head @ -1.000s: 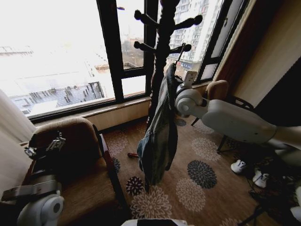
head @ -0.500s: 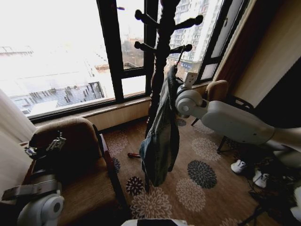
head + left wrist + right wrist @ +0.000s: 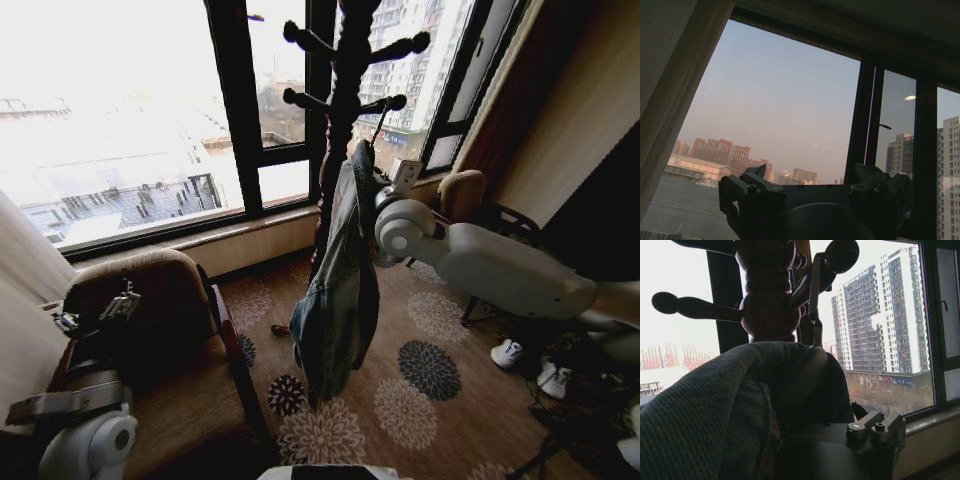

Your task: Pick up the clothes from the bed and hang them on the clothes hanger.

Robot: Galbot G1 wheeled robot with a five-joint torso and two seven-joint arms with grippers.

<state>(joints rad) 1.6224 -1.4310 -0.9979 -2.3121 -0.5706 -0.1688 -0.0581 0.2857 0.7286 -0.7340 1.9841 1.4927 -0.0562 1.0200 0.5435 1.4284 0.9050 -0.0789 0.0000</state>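
The denim jacket [image 3: 338,275] hangs on the clothes hanger [image 3: 814,295] beside the dark wooden coat stand [image 3: 340,110], well above the patterned carpet [image 3: 420,390]. In the head view the hanger's wire hook reaches up to a peg of the stand; in the right wrist view the hook lies against a knobbed peg [image 3: 840,255], though whether it is fully seated over it cannot be told.

The right end effector [image 3: 400,180] sits at the jacket's collar, just beside the hanger's neck. Its fingers are spread, not pinching. The left end effector [image 3: 815,192] rests idle above the brown armchair [image 3: 160,300], fingers spread, holding nothing.

Judgement: the task is near its end, at the release step.

Risks from here:
- If the hook only leans on the peg, letting go could drop the hanger and jacket to the carpet.
- Denim bunched around the right end effector could snag on withdrawal and pull the hanger off the peg.
- A sideways push against the stand could rock it.
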